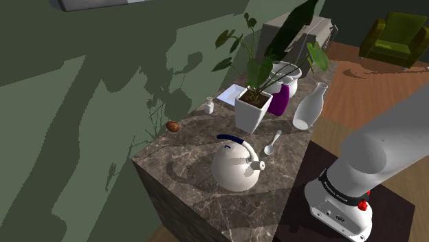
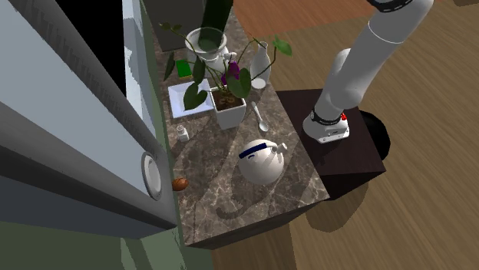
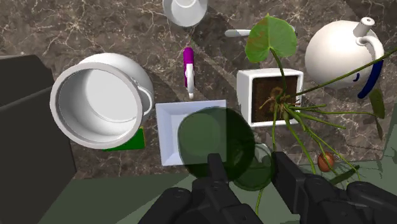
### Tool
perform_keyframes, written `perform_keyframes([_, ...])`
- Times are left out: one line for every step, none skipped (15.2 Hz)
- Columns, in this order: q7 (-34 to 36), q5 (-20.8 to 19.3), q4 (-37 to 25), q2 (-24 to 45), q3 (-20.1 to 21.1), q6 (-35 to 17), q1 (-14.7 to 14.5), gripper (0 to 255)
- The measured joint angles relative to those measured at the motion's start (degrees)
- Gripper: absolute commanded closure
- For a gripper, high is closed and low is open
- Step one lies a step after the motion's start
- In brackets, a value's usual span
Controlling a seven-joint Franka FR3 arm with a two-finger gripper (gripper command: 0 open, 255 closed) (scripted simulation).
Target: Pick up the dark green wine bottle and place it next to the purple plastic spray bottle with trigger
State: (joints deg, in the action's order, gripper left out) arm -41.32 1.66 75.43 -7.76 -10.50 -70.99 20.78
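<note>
Two fingers (image 3: 216, 170) clasp green bottle (image 3: 210, 137); planter (image 3: 242, 95) holds plant (image 3: 271, 37)

Marble counter (image 1: 184, 163), white kettle (image 1: 237, 165) near spoon (image 1: 273, 142), potted plant (image 1: 251, 112) beside purple spray bottle (image 1: 280, 100), dark green wine bottle (image 1: 294, 29) above.

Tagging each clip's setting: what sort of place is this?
Likely a home's living area: marbled counter with white kettle and potted plant, wood floor, green armchair.
</note>
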Motion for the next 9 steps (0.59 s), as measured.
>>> perform_keyframes([-1.3,0.1,-0.3,0.4,-0.8,0.0,0.5,255])
perform_keyframes([-3.0,0.3,-1.6,1.4,-1.9,0.3,1.2,255])
perform_keyframes([-4.6,0.6,-3.1,2.7,-2.9,0.7,1.9,255])
perform_keyframes([-6.2,0.9,-4.9,4.0,-3.9,1.2,2.7,255])
perform_keyframes([-8.0,1.3,-6.3,5.3,-5.0,1.6,3.5,255])
perform_keyframes([-10.1,1.8,-7.8,6.5,-6.2,1.9,4.6,255])
perform_keyframes([-11.7,2.1,-8.8,7.4,-7.1,2.2,5.4,255])
perform_keyframes([-13.3,2.9,-11.5,9.5,-8.1,3.0,6.4,255])
perform_keyframes([-14.9,3.6,-13.3,11.0,-9.0,3.5,7.4,255])
